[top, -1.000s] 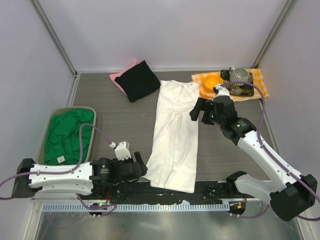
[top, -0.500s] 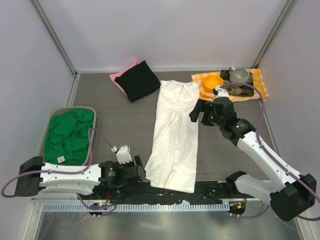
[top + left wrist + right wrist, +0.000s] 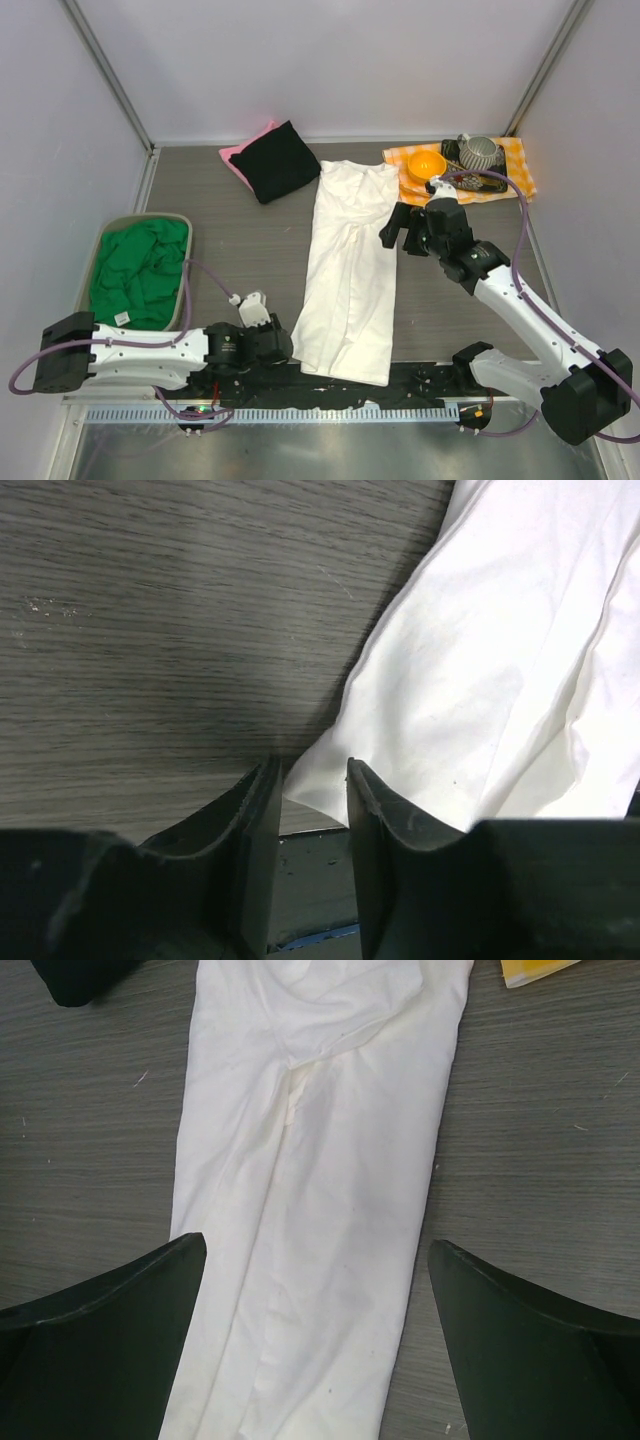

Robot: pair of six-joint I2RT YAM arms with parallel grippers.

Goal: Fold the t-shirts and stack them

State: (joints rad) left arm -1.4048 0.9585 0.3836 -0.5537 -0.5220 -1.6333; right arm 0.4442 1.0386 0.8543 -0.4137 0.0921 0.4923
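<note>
While stretched low, left gripper (image 3: 310, 772) straddles white t-shirt (image 3: 480, 670) corner (jaws narrow)

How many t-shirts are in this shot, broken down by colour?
white t-shirt: 1
green t-shirt: 1
black t-shirt: 1
pink t-shirt: 1
Total: 4

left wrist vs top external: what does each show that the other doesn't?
Left wrist only: the left gripper, narrowly parted, straddles a near corner of the white cotton t-shirt. Top external only: green t-shirt in a grey bin, black t-shirt folded on a pink t-shirt, orange checked cloth, open right gripper. Both: white shirt, left gripper, grey wood-grain table.
</note>
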